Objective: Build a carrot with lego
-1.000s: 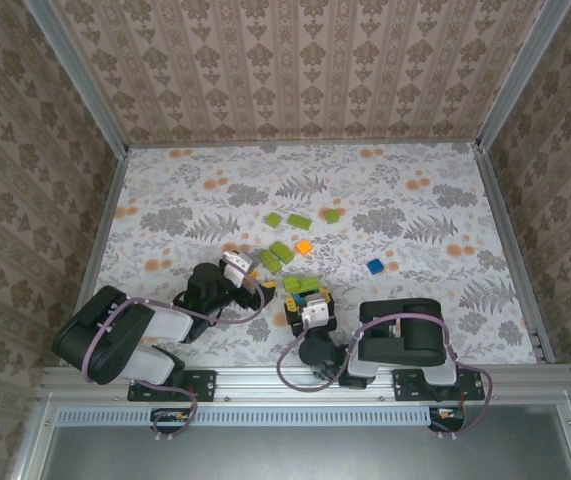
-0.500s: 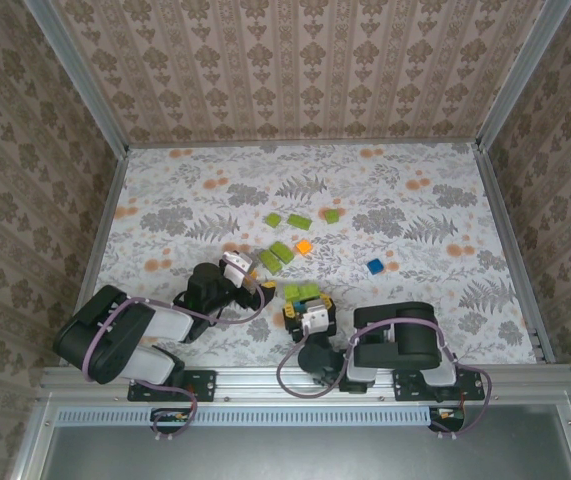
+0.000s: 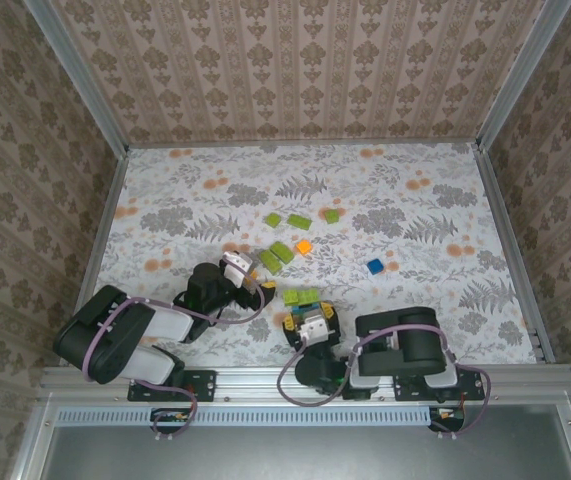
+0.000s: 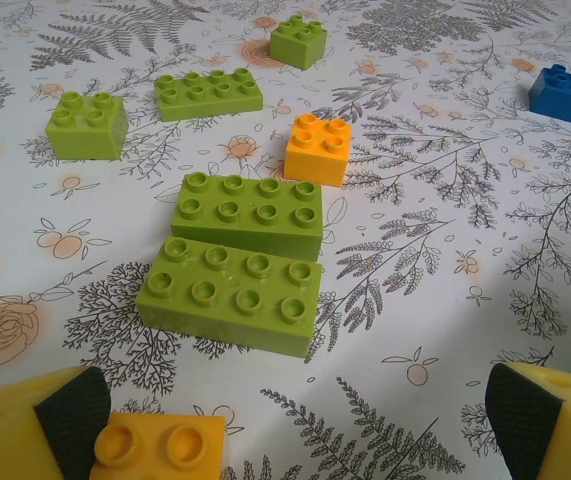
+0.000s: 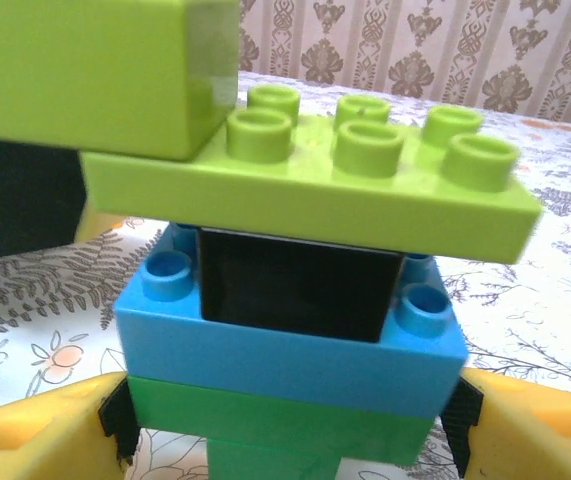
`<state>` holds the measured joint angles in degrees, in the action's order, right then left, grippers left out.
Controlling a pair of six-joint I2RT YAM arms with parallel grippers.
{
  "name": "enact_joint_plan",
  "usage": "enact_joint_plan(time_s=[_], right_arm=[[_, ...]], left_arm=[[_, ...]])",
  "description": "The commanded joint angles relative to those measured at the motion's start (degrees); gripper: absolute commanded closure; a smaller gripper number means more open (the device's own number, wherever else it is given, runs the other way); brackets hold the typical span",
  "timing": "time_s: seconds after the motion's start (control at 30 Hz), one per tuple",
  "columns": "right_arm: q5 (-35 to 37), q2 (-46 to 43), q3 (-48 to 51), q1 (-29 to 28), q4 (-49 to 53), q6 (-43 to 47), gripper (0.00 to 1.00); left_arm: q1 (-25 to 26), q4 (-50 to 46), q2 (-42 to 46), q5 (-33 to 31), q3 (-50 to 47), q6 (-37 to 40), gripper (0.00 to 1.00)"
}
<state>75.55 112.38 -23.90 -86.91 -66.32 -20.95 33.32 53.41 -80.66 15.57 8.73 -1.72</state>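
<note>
Carrot (image 5: 295, 350) between fingers (image 5: 25, 435), lego (image 4: 230, 295) nearby

left arm (image 3: 155, 325): low, reaching forward and rightward from its base
left gripper (image 4: 295, 410): jaws spread wide, yellow fingers (image 4: 25, 420) far apart
right arm (image 3: 405, 345): low, reaching leftward from its base
right gripper (image 3: 310, 318): jaws parted wide, pointing forward

Table (image 3: 435, 300) wears a grey-fern and orange-blossom print, beige damask-papered walls (image 3: 305, 70) box it on three sides, aluminium rail (image 3: 315, 378) runs along the near edge.
</note>
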Motion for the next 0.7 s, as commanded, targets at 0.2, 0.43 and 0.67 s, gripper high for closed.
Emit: enact_joint_plan(time_s=[0.2,0.43,0.67], right_arm=[[17.66,-15.73,-16.33,-10.52,133.99,-105.54,0.17],[17.66,-3.16,-30.92,-14.54,169.24,-127.68,0.14],[19.04,-16.81,-30.28,-15.56,169.33,-120.45,0.15]], left_arm=[[0.08,0.43,-0.64,1.63,1.06,0.75,0.00],[0.34,-0.11,-1.21,1.57,1.60,1.22,0.00],[0.60,-1.00,-1.89,1.47,2.29,1.71,0.00]])
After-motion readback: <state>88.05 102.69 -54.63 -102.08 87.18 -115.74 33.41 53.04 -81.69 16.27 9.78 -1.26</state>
